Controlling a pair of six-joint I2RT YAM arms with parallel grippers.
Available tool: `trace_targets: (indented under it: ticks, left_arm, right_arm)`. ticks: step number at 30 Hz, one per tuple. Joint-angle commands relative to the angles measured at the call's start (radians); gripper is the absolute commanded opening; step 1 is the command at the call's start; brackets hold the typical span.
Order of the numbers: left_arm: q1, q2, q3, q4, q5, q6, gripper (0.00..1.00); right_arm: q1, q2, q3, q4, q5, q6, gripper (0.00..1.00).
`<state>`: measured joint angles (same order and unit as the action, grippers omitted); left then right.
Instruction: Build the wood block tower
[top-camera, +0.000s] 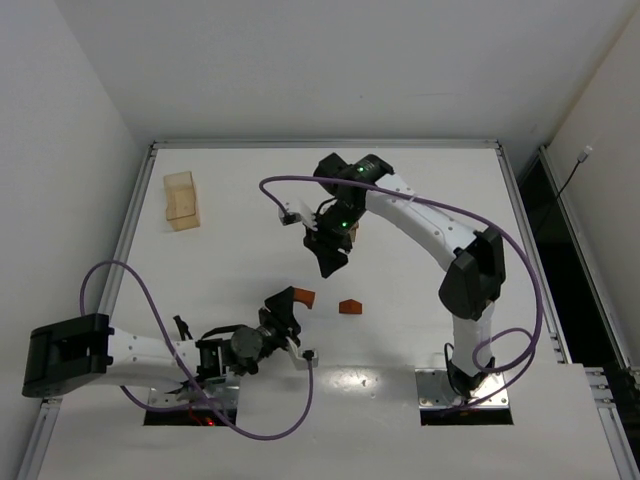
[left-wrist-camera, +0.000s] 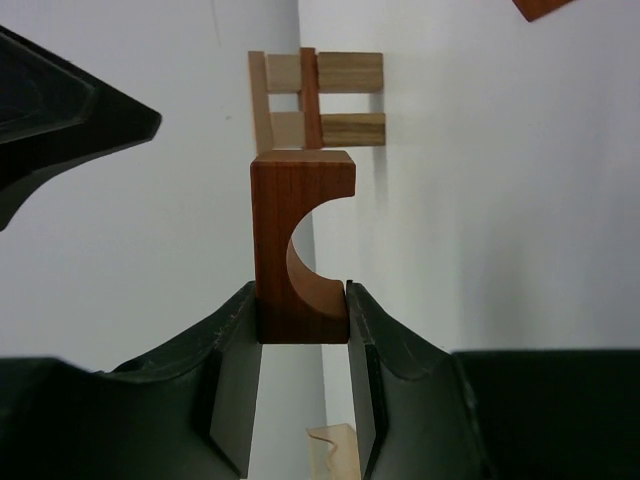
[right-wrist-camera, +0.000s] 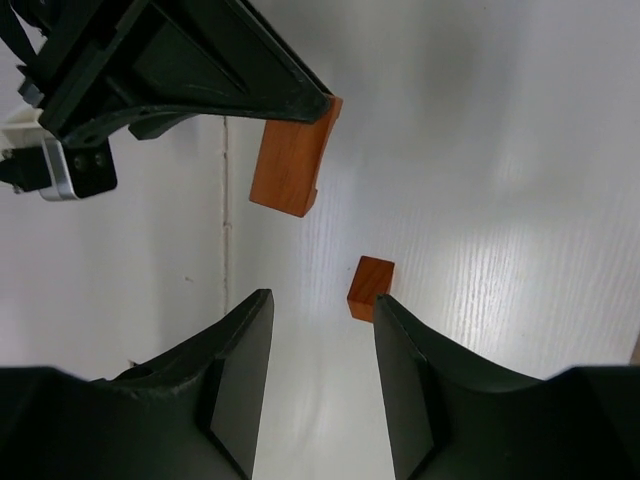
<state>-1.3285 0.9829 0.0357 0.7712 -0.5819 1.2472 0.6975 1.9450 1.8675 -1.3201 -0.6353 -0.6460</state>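
My left gripper (top-camera: 293, 301) is shut on a reddish-brown arch block (top-camera: 304, 297) and holds it low over the table. In the left wrist view the arch (left-wrist-camera: 300, 240) sits clamped between the fingertips of that gripper (left-wrist-camera: 301, 302). Beyond it stands the wood block tower (left-wrist-camera: 318, 100), made of pale tan and reddish bars. In the top view the tower (top-camera: 355, 232) is mostly hidden behind my right gripper (top-camera: 328, 262). The right gripper (right-wrist-camera: 320, 300) is open and empty. It hovers above a small reddish-brown block (right-wrist-camera: 370, 288), also seen in the top view (top-camera: 349, 307).
A larger pale tan wooden box (top-camera: 181, 200) stands at the far left of the table. A raised rail (top-camera: 320, 144) borders the table. A pale tan piece (left-wrist-camera: 335, 455) shows low between the left fingers.
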Motion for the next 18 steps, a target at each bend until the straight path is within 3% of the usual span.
trace_targets:
  ticks: [1,3,9,18]
  left_arm:
    - [0.014,0.043,0.016,-0.021,-0.035,-0.061,0.00]
    - [0.025,0.066,0.029,0.022,-0.044,-0.061,0.00]
    - [0.043,0.088,0.059,0.022,-0.044,-0.081,0.00]
    - [0.072,0.126,0.116,0.045,-0.053,-0.101,0.00]
  right_arm:
    - [0.025,-0.047,-0.024,0.053,0.020,0.100,0.42]
    - [0.034,-0.060,-0.048,0.088,0.020,0.127,0.42]
    - [0.063,-0.078,-0.102,0.140,0.046,0.186,0.59]
    - [0.083,-0.020,-0.054,0.180,0.068,0.226,0.61]
